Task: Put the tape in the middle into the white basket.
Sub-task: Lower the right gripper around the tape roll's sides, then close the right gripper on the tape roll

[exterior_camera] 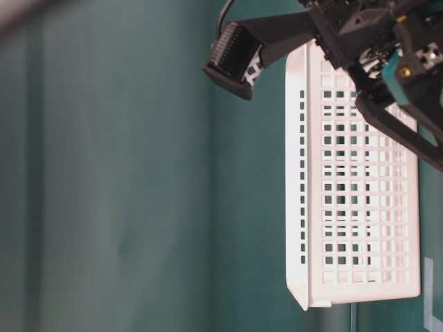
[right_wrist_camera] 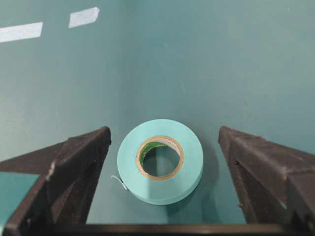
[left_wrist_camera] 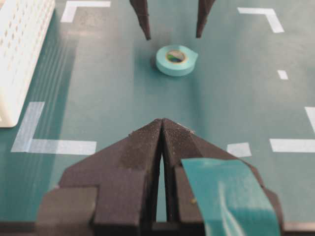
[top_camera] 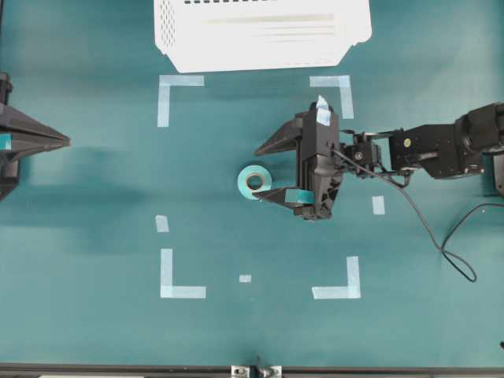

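We see the small light-teal ring-shaped roll of tape with its tan cardboard core lying flat on the teal table, near the middle of the area marked by 4 pale-blue tape corner marks. The right gripper has its 2 black fingers spread wide, 1 on each side of the roll, touching nothing and holding nothing. The large white rectangular plastic basket with perforated walls sits at the far edge, well apart from the roll. The left gripper rests at the left side, its fingers pressed together and empty.
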